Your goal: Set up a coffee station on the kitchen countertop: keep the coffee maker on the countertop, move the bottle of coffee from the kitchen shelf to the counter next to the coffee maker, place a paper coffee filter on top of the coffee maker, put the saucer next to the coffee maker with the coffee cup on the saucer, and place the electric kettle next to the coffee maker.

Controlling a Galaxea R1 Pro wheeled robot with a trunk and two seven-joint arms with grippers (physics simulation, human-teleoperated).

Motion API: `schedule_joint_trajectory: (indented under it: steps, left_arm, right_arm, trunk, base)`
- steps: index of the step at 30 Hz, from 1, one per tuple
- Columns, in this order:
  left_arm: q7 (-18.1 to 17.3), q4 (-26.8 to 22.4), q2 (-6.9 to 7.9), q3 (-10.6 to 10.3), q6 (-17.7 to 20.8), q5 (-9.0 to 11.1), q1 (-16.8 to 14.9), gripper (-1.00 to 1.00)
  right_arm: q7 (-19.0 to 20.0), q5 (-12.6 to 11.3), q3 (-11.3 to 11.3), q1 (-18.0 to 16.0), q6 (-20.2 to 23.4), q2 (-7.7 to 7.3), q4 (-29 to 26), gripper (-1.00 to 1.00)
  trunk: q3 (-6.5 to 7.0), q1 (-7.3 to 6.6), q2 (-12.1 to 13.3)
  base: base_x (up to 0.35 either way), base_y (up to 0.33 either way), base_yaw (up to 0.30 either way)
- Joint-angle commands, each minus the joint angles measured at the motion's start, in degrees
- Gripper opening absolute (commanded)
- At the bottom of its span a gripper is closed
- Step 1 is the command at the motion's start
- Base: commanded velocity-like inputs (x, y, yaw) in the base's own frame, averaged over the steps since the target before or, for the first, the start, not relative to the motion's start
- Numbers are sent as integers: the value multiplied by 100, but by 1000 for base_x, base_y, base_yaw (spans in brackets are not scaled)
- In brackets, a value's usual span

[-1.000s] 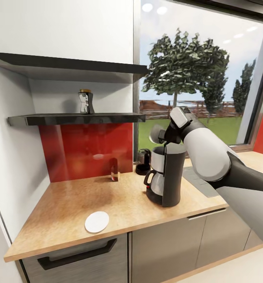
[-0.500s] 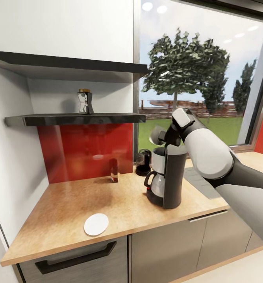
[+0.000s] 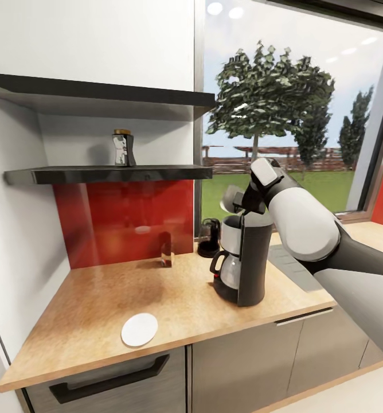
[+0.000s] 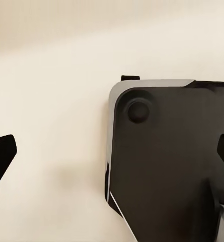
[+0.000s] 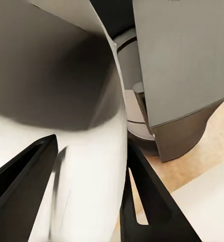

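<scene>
I see the black-and-grey coffee maker point(image 3: 242, 261) upright at frame centre on the bench point(image 3: 100, 310). White paper filter point(image 3: 230, 198) held just above its top. Coffee bottle point(image 3: 123, 148) upper left on shelf point(image 3: 105, 173). White saucer point(image 3: 139, 330) lower left. Dark kettle point(image 3: 208, 236) behind the maker.

A home kitchen: wooden countertop point(image 3: 100, 310), red backsplash point(image 3: 122, 221), coffee maker point(image 3: 243, 258).
</scene>
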Motion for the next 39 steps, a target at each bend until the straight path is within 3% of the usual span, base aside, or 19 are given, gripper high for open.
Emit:
schedule_joint_trajectory:
  steps: [1, 39]
  left_arm:
    - [6, 3, -1, 18, -20, 3, -1, 100]
    - [5, 3, 8, 18, -25, 3, -10, 100]
  right_arm:
    - [-50, -48, -7, 0, 9, 3, -9, -100]
    - [-85, -48, -13, 53, 9, 3, 34, -100]
  trunk:
    - [-3, 3, -3]
    - [-3, 3, -3]
  base:
    - [86, 16, 0]
    - [17, 7, 0]
